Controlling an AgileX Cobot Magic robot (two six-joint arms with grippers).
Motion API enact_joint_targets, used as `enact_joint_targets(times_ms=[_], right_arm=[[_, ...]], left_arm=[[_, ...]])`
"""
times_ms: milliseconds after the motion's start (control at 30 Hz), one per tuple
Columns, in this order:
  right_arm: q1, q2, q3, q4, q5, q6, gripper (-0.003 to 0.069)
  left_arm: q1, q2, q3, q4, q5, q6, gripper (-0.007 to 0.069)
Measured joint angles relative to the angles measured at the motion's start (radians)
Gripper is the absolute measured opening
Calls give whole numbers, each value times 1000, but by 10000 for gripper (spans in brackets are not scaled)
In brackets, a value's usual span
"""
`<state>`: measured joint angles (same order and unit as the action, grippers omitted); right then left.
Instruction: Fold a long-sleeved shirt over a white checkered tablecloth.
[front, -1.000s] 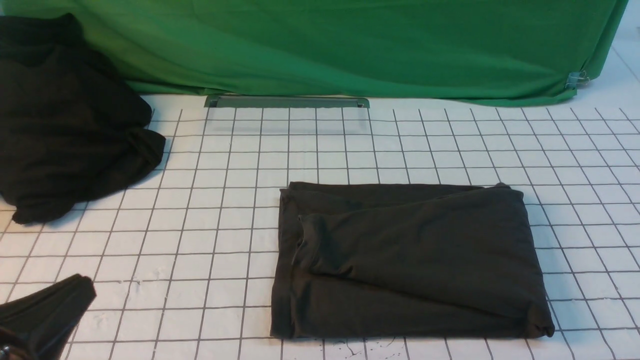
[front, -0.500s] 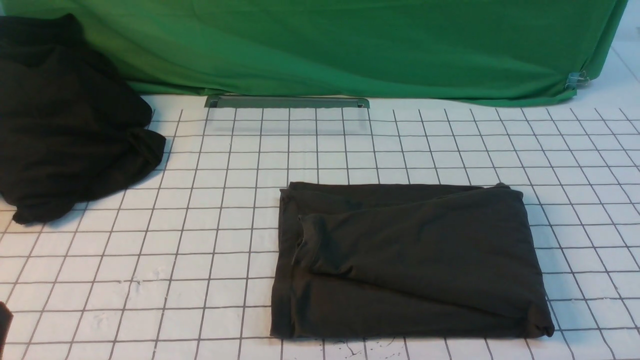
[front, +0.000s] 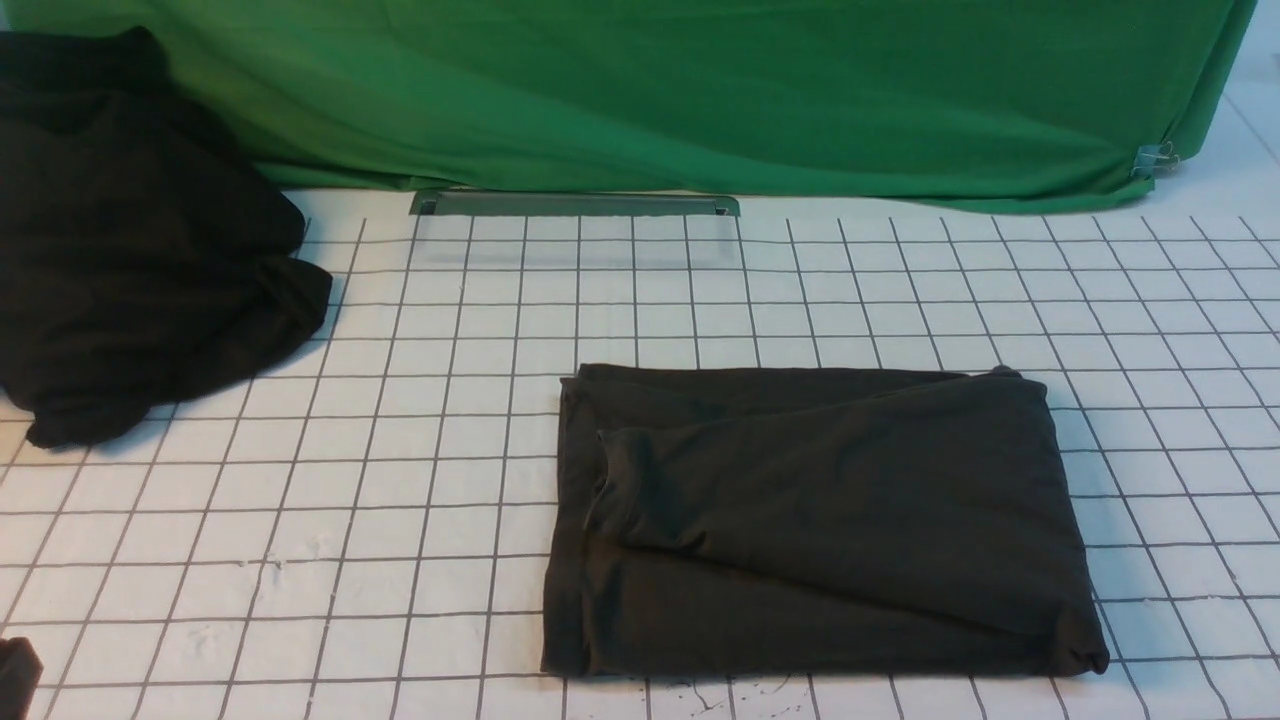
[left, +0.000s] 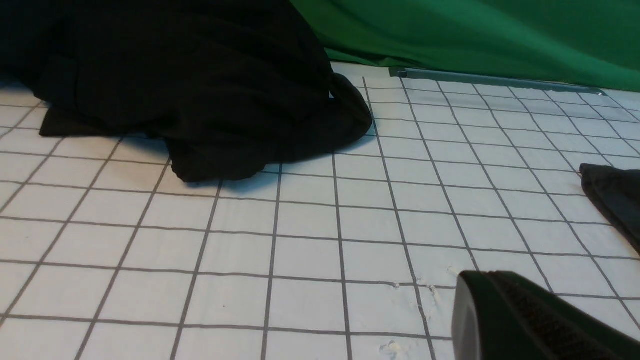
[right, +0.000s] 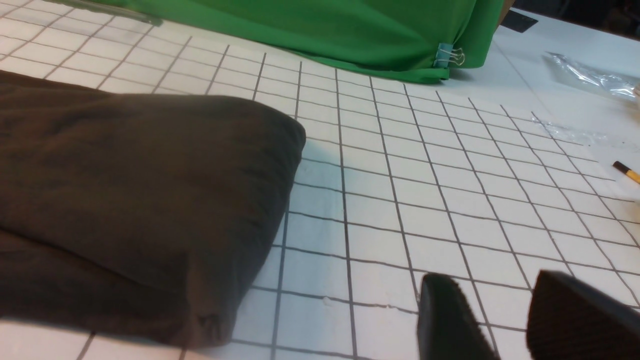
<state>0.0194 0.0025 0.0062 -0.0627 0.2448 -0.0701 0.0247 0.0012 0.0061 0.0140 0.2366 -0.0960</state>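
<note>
Gaping apart, right gripper (right: 505, 320) holds nothing (left gripper (left: 520, 320) closed, empty).

surface: the white checkered tablecloth (front: 420, 420) covered the table, spread flat
centre-right: the long-sleeved shirt (front: 820, 520) lay folded into a rectangle on the cloth
far left: a black heap of cloth (front: 130, 250) rested on the grid
far edge: a green fabric sheet (front: 650, 90) draped down, a grey bar (front: 575, 204) before it
</note>
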Motion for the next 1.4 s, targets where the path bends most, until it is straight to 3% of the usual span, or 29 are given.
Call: enact_joint_targets(times_ms=[1400], right_arm=[[0, 0, 0, 0, 0, 0, 241]], left_arm=[[18, 0, 0, -1, 4, 2, 2]])
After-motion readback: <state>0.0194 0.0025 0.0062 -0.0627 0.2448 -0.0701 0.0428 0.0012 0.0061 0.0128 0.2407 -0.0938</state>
